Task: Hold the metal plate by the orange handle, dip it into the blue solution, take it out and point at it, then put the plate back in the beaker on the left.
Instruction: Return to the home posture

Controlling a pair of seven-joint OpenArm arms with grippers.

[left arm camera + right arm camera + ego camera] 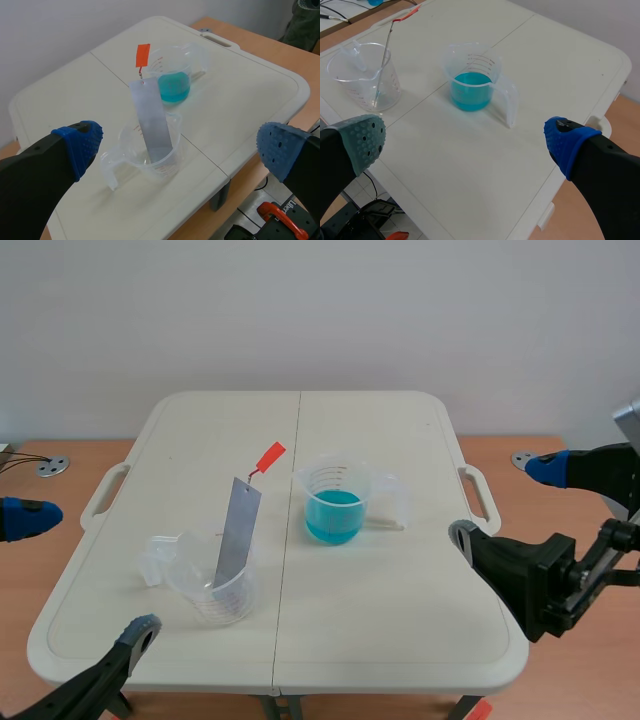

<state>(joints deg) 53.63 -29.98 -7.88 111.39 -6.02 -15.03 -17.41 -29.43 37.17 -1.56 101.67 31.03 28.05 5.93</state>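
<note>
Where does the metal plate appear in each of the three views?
Scene view: plate leans in the empty beaker, left of the blue beaker.
Left wrist view: plate in the empty beaker, nearer than the blue beaker.
Right wrist view: plate edge-on in the empty beaker.
Shared landmark: blue beaker.

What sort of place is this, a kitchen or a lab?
Probably a robotics lab: the right gripper and left gripper flank a folding table with a beaker of blue solution and a metal plate in another beaker.
</note>
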